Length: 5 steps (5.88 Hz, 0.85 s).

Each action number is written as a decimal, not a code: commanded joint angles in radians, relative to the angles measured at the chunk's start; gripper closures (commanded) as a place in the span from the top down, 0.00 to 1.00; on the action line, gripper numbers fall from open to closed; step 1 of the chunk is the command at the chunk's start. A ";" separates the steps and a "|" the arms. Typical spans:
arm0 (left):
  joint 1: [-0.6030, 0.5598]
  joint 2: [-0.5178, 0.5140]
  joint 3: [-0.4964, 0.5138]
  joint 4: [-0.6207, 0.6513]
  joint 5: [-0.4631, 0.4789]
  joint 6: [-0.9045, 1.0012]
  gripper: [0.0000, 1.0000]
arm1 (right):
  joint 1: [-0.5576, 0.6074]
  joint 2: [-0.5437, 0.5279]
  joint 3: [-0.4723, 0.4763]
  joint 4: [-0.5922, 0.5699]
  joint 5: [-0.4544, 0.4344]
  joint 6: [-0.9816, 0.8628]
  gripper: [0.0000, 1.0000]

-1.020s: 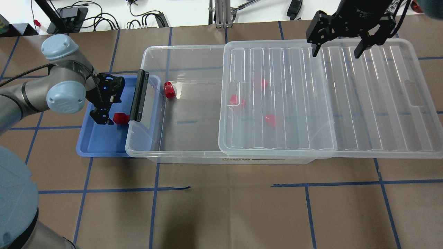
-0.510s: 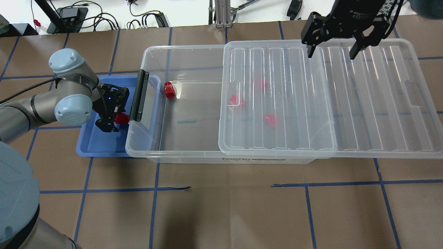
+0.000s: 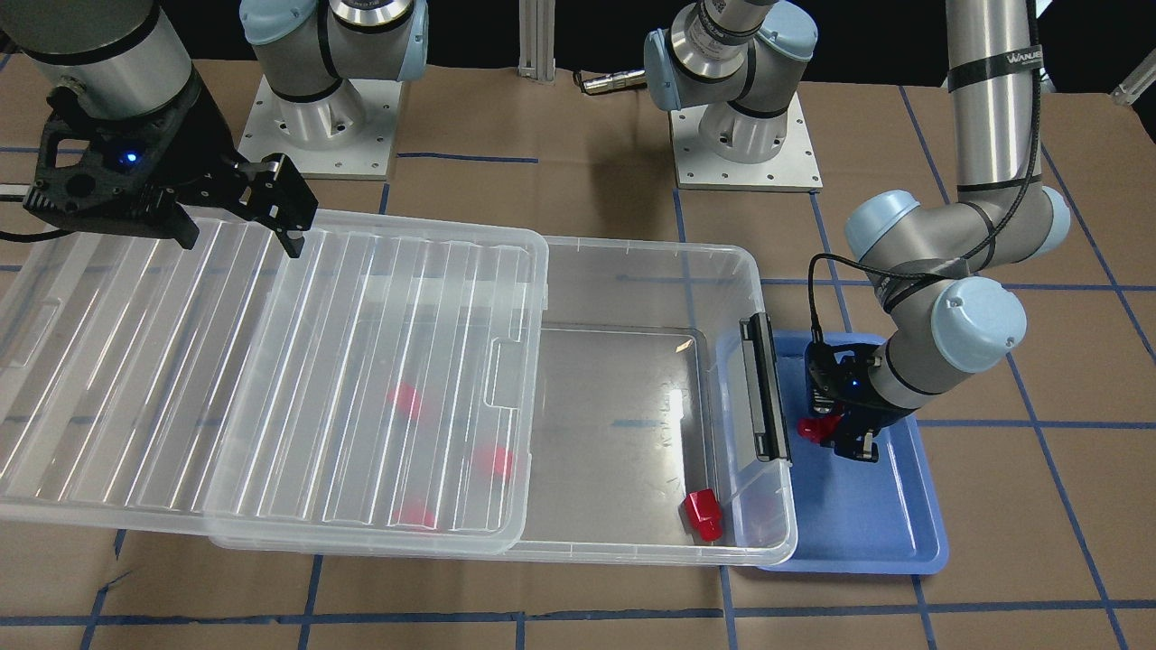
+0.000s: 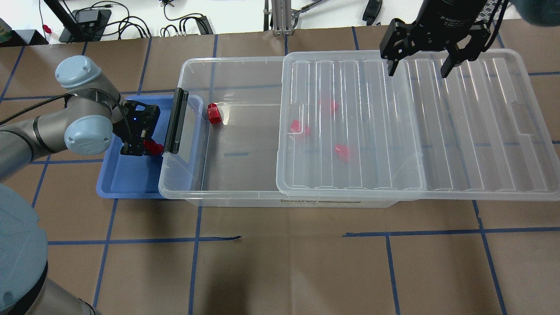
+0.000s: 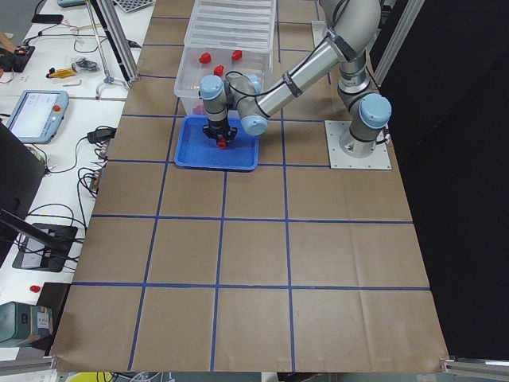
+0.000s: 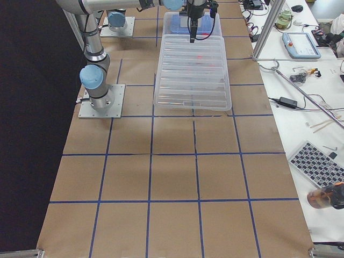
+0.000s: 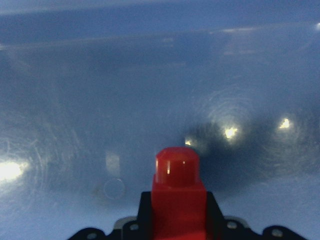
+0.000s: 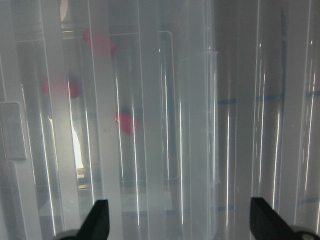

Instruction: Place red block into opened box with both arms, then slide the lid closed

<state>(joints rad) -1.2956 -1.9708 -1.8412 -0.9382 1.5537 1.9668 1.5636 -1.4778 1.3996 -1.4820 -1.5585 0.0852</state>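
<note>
My left gripper (image 4: 142,146) is down in the blue tray (image 4: 127,183), shut on a red block (image 4: 153,148). The left wrist view shows that block (image 7: 178,195) clamped between the fingers, stub pointing away. The clear box (image 4: 227,65) lies across the table with its black latch bar (image 4: 175,120) beside the tray. The ribbed lid (image 4: 459,131) covers the box's right half and overhangs past its end. One red block (image 4: 214,113) lies in the uncovered part, and three more (image 4: 342,152) show through the lid. My right gripper (image 4: 418,70) hangs open over the lid's far edge.
The blue tray (image 3: 867,533) is partly tucked under the box's latch end. Cables and equipment lie on the white surface (image 4: 131,17) beyond the table's far edge. Brown paper with blue tape lines (image 4: 280,262) covers the table in front of the box.
My left gripper went from open beside the red block to shut on it, lowering slightly on the way. My right gripper shifted a little to the left, still open.
</note>
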 commanded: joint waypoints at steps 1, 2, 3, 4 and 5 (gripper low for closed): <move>-0.011 0.065 0.131 -0.224 -0.020 -0.022 0.00 | 0.000 0.001 0.001 0.000 0.000 -0.002 1.00; -0.014 0.113 0.201 -0.370 -0.020 -0.051 0.00 | 0.000 0.001 0.002 -0.001 -0.002 -0.004 1.00; -0.017 0.163 0.262 -0.518 -0.020 -0.071 0.00 | 0.000 0.001 0.002 0.000 0.000 -0.004 1.00; -0.019 0.234 0.298 -0.627 -0.018 -0.074 0.00 | 0.000 0.001 0.004 0.000 0.000 -0.004 1.00; -0.024 0.260 0.271 -0.623 -0.026 -0.086 0.00 | 0.000 0.001 0.004 0.000 -0.002 -0.005 1.00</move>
<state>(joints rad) -1.3155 -1.7479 -1.5653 -1.5286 1.5327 1.8913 1.5631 -1.4772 1.4031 -1.4819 -1.5590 0.0808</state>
